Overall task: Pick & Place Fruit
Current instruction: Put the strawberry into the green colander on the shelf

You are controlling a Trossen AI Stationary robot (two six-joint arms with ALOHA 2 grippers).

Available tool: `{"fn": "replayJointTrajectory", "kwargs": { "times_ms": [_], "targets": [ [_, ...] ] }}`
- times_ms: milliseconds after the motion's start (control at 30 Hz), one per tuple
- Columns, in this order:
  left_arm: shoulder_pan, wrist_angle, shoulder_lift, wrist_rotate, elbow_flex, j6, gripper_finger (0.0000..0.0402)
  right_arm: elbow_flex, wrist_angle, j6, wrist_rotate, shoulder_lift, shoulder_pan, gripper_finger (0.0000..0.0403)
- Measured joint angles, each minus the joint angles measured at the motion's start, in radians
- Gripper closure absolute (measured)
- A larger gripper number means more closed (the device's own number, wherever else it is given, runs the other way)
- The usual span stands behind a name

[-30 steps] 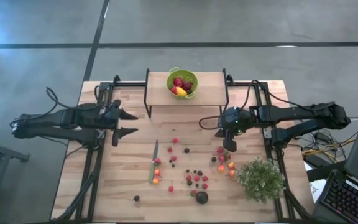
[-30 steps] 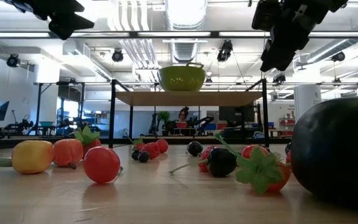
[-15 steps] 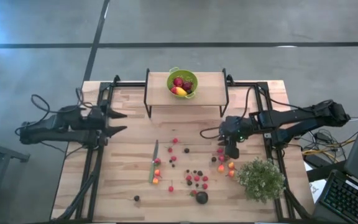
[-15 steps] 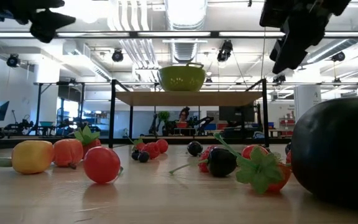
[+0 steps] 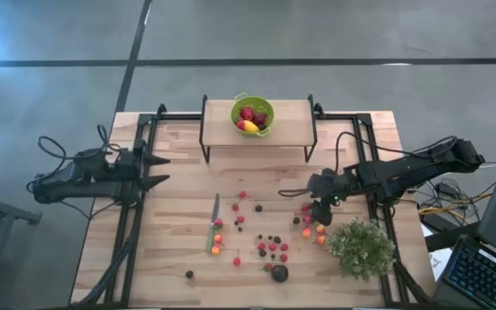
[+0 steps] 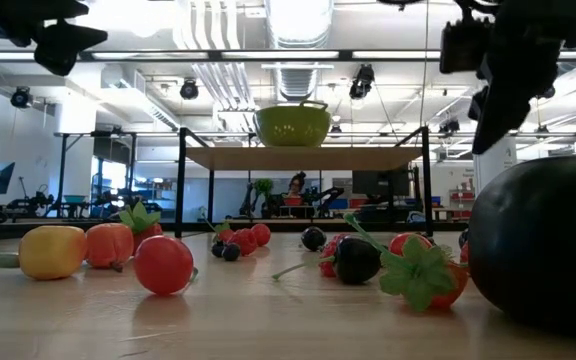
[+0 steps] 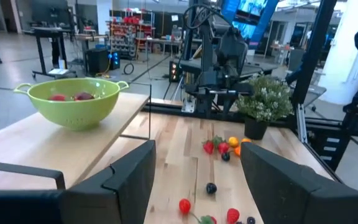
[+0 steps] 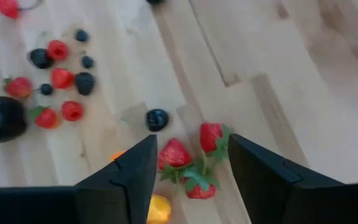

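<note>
The fruit lies scattered on the wooden table's near half: red berries [image 5: 269,247], dark ones, orange pieces [image 5: 319,229] and a big dark round one [image 5: 279,273]. A clump of strawberries [image 8: 185,158] lies on the boards below my right gripper [image 8: 191,142], which hangs open over them near the plant, clear of the table [image 6: 495,105]. My left gripper [image 5: 157,170] waits open at the table's left side, pointing toward its right edge. More fruit sits in a green colander [image 5: 252,114] on the shelf at the far edge.
A bushy pale-green plant [image 5: 362,248] stands close by my right gripper, toward the near right corner. A green-handled knife [image 5: 213,224] lies left of the berries. The black-framed shelf [image 5: 291,116] spans the far middle. Bare boards [image 5: 179,215] lie between the knife and the left arm.
My left gripper has drawn back toward the table's left edge. My right arm has swung lower and toward the near right, bringing its gripper over the strawberries beside the plant. The fruit has not moved.
</note>
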Motion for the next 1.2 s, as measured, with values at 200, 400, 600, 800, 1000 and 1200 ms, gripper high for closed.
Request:
{"fn": "replayJointTrajectory", "kwargs": {
  "times_ms": [200, 400, 600, 800, 1000, 1200],
  "targets": [
    [0.0, -0.006, 0.0, 0.001, 0.0, -0.004, 0.0161, -0.043, 0.002, 0.057, 0.005, 0.0, 0.002, 0.0192],
    [0.0, -0.006, 0.0, 0.001, 0.0, -0.004, 0.0161, -0.091, 0.012, 0.078, 0.028, 0.0, 0.001, 0.0179],
    [0.0, -0.005, 0.0, 0.001, 0.0, -0.004, 0.0161, -0.136, 0.093, 0.025, 0.033, 0.002, 0.001, 0.0163],
    [0.0, -0.005, 0.0, 0.0, 0.0, -0.004, 0.0161, -0.159, 0.138, -0.046, 0.084, 0.027, 0.001, 0.0148],
    [0.0, -0.005, 0.0, 0.0, 0.0, -0.004, 0.0161, -0.177, 0.228, -0.09, 0.109, 0.084, 0.001, 0.0137],
    [0.0, -0.006, 0.001, 0.001, 0.0, -0.004, 0.0161, -0.176, 0.243, -0.092, 0.109, 0.131, 0.001, 0.0127]
  ]
}}
